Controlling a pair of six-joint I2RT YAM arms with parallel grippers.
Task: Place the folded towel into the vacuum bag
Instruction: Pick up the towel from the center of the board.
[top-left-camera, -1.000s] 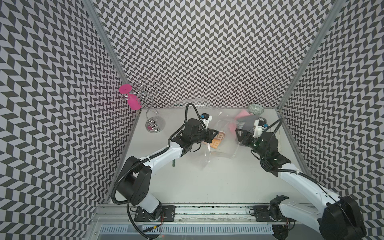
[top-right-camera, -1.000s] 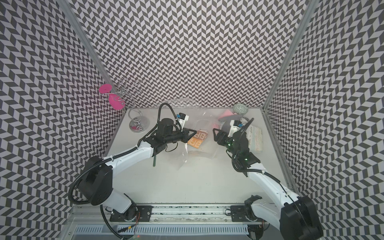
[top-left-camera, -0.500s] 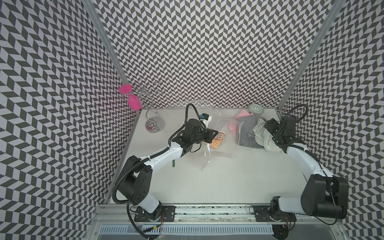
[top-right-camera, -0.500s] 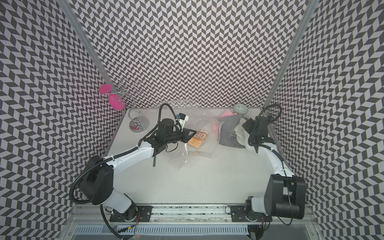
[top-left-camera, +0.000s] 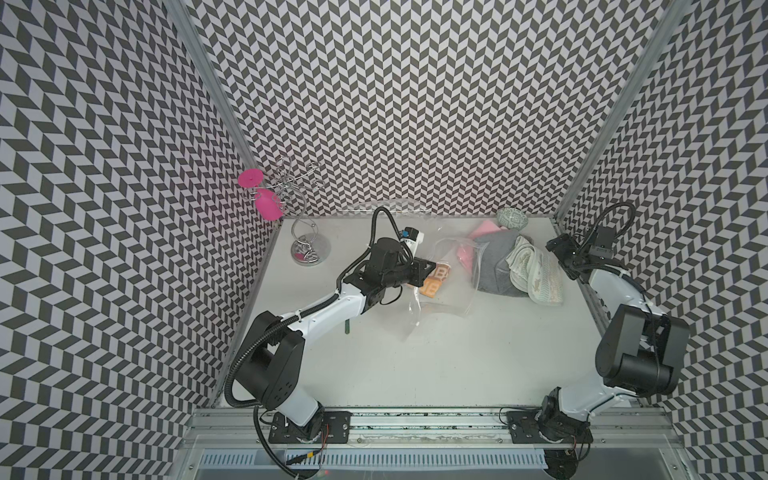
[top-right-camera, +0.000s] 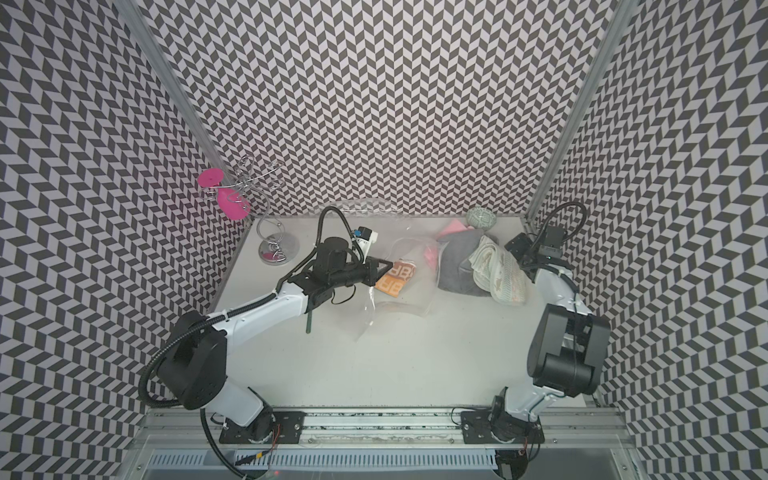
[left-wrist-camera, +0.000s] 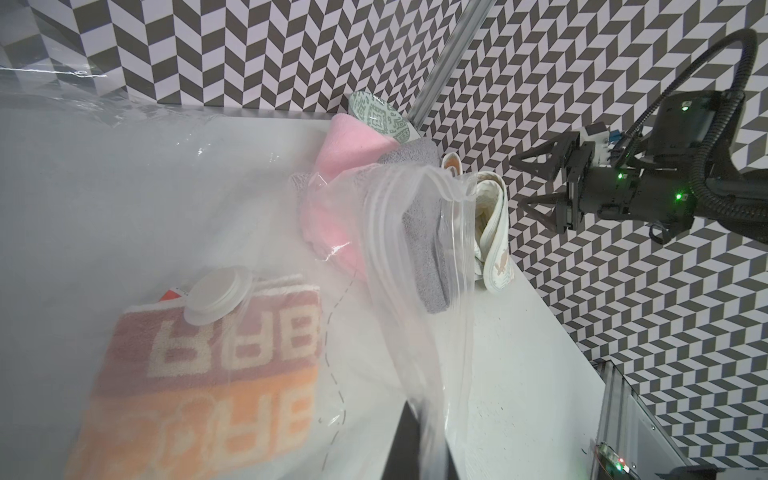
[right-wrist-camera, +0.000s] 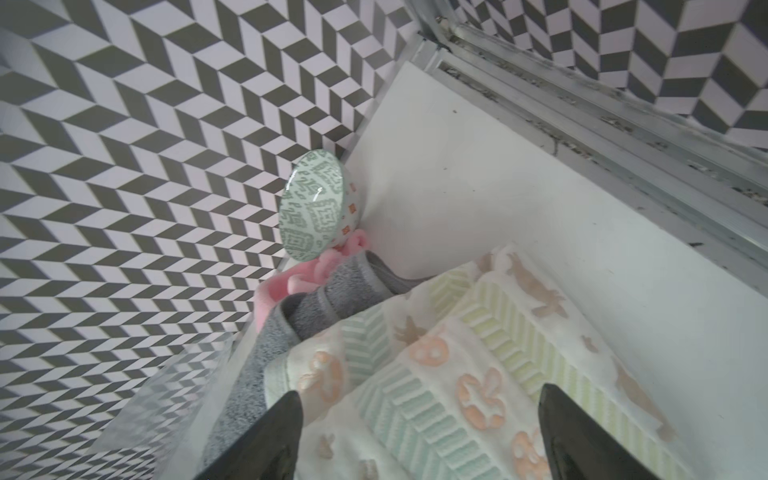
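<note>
Towels and clear plastic lie between the two grippers in both top views. The left gripper (top-left-camera: 428, 268) is closed, pinching an edge of the vacuum bag (top-left-camera: 451, 293), whose film spreads from its tips toward the right gripper (top-left-camera: 557, 248). An orange towel (top-left-camera: 435, 280) lies inside the bag, right at the left fingertips. A grey towel (top-left-camera: 494, 266) and a patterned towel (top-left-camera: 536, 276) lie on the table (top-left-camera: 457, 365), the patterned one nearest the right gripper's tips.

From the left wrist, the bag's white valve cap (left-wrist-camera: 218, 295) sits over the orange towel just ahead of the dark finger (left-wrist-camera: 415, 449). Farther out, the bag's mouth stands in front of the grey towel and a pink towel (left-wrist-camera: 353, 153); whether either is inside is unclear. Beyond the patterned towel the right gripper hangs apart from it, jaws spread and empty.

From the right wrist, its fingers (right-wrist-camera: 270, 436) stand wide, with the patterned towel below and between them. Ahead come the grey towel, the pink towel, then a tilted bowl (right-wrist-camera: 318, 205).
</note>
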